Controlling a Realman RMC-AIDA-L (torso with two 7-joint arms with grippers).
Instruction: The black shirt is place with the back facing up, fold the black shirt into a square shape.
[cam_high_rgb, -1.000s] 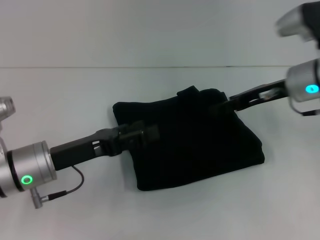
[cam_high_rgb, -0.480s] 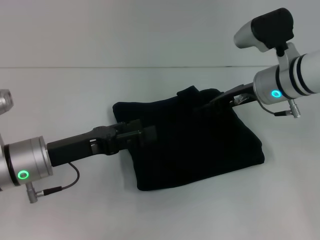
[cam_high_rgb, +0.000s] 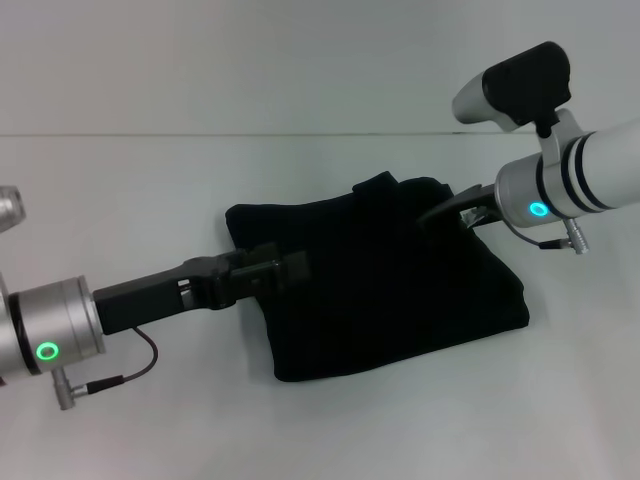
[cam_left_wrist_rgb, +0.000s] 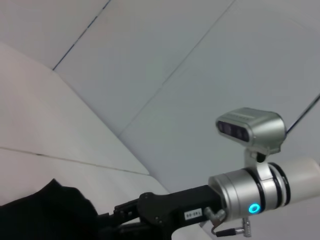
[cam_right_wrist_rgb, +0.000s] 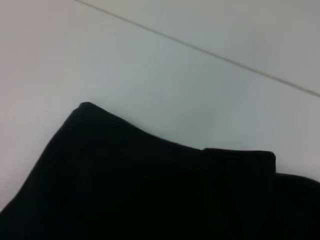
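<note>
Lying folded, the black shirt (cam_high_rgb: 375, 285) is below left end effector (cam_high_rgb: 285, 270) and meets right end effector (cam_high_rgb: 435, 213); right grip unclear.

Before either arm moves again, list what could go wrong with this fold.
1. The left gripper hovers over the folded black soft-fabric shirt; lowering it may drag the top layer and open the fold.
2. The right gripper sits at the far edge by a raised flap of fabric; snagging it could spoil the square.

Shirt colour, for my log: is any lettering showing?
Plain black shirt; no lettering shows. Head view shows it best.
</note>
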